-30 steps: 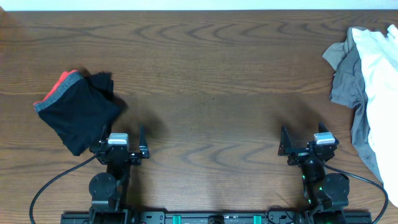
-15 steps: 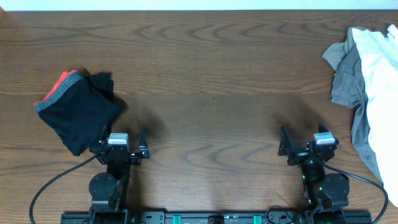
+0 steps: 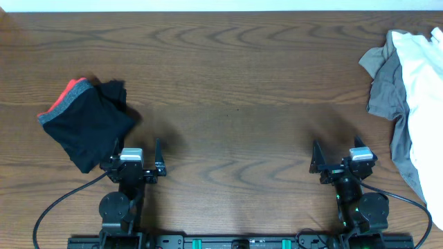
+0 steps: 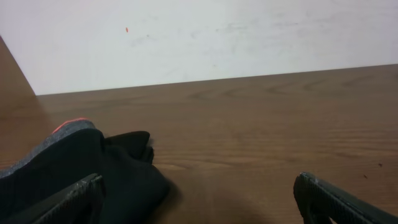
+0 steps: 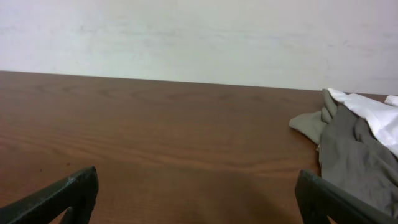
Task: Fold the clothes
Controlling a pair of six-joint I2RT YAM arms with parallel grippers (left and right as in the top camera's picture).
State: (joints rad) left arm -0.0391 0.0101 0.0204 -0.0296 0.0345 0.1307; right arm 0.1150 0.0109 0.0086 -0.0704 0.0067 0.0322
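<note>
Jaws, left gripper point(image 3: 136, 153): stood wide apart, holding nothing, raised at the near edge of the table point(image 3: 235, 90).
Jaws, right gripper point(image 3: 338, 158): likewise wide and empty, near edge, right side.
Change over the last second: none. Both arms sat as before and no cloth had shifted. Judged: folding had not yet begun on the remaining pile.
Item 1, black garment point(image 3: 86, 131): grey and orange waistband point(image 3: 66, 100), lay in a compact bundle just far and left of the left gripper, apparently overlapped by its left finger.
Item 2, white T-shirt point(image 3: 423, 69): crumpled at the right edge of the table, partly out of frame, well apart from the right gripper.
Item 3, grey garment point(image 3: 387, 90): tangled under and beside the T-shirt.
View notes: overhead alone showed both piles and both arms together. Left wrist showed only the black garment, close at near left, plus a pale wall point(image 4: 217, 37) beyond the table. Right wrist showed only the grey and white cloth at far right. No patch or label could be made out in any view.
</note>
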